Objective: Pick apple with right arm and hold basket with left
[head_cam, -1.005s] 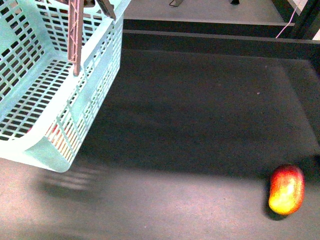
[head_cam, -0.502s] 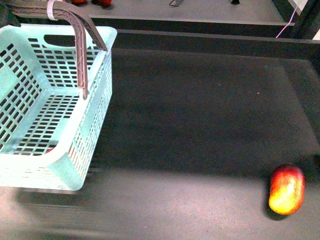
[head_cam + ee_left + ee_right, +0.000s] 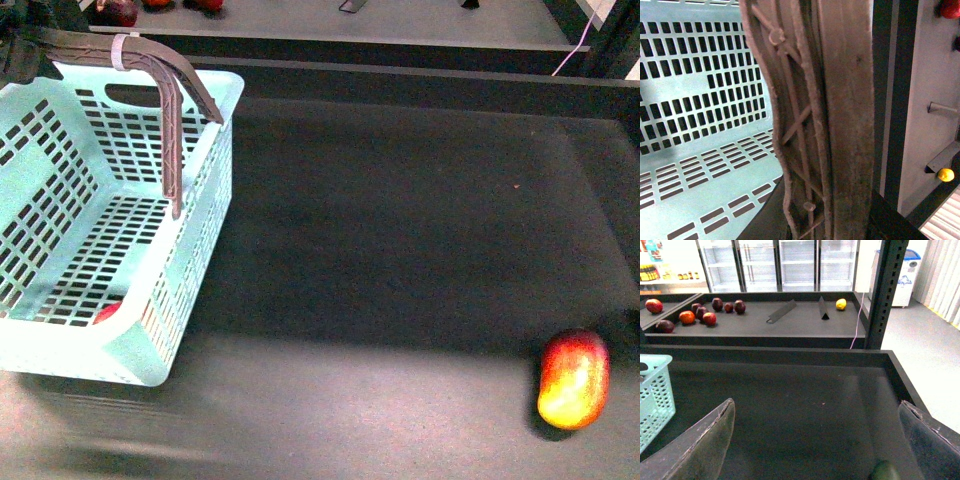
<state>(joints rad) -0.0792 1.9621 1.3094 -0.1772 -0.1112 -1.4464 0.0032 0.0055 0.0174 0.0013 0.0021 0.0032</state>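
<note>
1. Apple (image 3: 108, 312) lies inside the basket (image 3: 120, 358), at its near corner, and only a small red part shows through the slots. It looks round, smooth and firm, so it can slip or bruise; I judge the best hold is across its widest part, from above.
2. Basket is light turquoise plastic with lattice walls. It seems light and a little flexible, so it may swing or tilt when it is carried by one point. It stands at the left side of the dark worktop (image 3: 400, 250).
3. Handles (image 3: 172, 120) are brown-grey, ribbed and stiff, raised together over the basket. They are the natural place to hold it.
4. Left tool is very close on the handles in its wrist view (image 3: 825, 115), but its fingers do not show, so I cannot tell if it is closed on them.
5. Right tool (image 3: 817, 440) is open, its two grey fingers (image 3: 700, 445) wide apart and empty, above the worktop.
6. Long red-and-yellow fruit (image 3: 573, 379) lies well apart, at the right near edge.
7. Shelf (image 3: 755, 315) behind carries more dark red fruits.
</note>
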